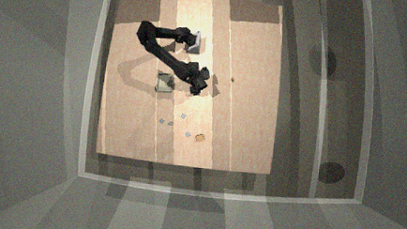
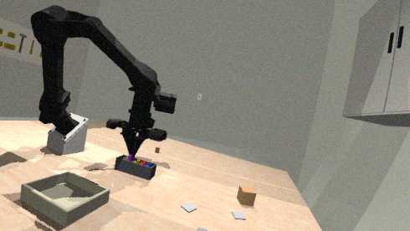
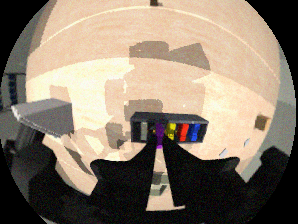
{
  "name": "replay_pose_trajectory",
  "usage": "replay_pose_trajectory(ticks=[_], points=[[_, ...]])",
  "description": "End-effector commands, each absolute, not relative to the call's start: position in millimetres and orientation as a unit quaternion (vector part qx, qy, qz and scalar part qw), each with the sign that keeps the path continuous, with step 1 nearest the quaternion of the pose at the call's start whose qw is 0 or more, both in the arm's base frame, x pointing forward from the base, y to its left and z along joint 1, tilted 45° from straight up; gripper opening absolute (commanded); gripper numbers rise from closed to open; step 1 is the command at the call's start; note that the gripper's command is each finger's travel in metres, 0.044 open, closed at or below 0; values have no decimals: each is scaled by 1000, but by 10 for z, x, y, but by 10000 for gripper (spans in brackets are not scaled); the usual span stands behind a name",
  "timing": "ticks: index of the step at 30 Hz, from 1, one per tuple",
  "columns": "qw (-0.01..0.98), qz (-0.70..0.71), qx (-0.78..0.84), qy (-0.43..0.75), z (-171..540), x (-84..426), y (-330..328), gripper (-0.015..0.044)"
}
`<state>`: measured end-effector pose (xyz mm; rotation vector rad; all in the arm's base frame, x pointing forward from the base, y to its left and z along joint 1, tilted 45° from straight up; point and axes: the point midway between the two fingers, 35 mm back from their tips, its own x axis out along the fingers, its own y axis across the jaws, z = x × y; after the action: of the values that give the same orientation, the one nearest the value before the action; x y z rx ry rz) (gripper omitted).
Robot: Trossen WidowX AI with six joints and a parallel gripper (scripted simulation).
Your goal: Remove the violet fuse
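Observation:
The violet fuse [image 2: 131, 157] [image 3: 160, 131] stands upright between the fingertips of my gripper [image 2: 132, 154] [image 3: 159, 137], which is shut on it. The fuse stands higher than its neighbours over the fuse block [image 2: 135, 168] [image 3: 170, 117]; whether its lower end is clear of the slot cannot be told. A yellow fuse [image 2: 136, 161] [image 3: 171, 131], a red fuse [image 3: 183, 132] and a blue fuse [image 3: 195, 132] sit in the block on one side, a pale fuse [image 3: 143, 130] on the other. The grey-green tray [image 2: 43, 206] stands nearer the exterior camera, with no fuse visible in it.
An orange-brown cube [image 1: 200, 138] [image 2: 247, 196] [image 3: 262, 122] and several flat grey squares, one of them pale [image 2: 188, 207], lie on the table nearer the exterior camera than the block. A tiny brown piece [image 1: 232, 80] [image 2: 157, 150] lies behind it. The arm's grey mount [image 2: 67, 143] [image 3: 47, 115] stands to one side.

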<state>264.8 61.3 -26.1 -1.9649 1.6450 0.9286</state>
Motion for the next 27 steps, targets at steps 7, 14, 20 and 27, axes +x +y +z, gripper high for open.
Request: replay_pose_trajectory(ticks=[7, 14, 20, 27], points=[[210, 333, -704, 591, -220, 2643, 655, 0], [209, 333, -704, 591, -195, 2639, 679, 0], [209, 333, -704, 591, -174, 2636, 699, 0], [209, 333, -704, 591, -148, 2631, 723, 0]])
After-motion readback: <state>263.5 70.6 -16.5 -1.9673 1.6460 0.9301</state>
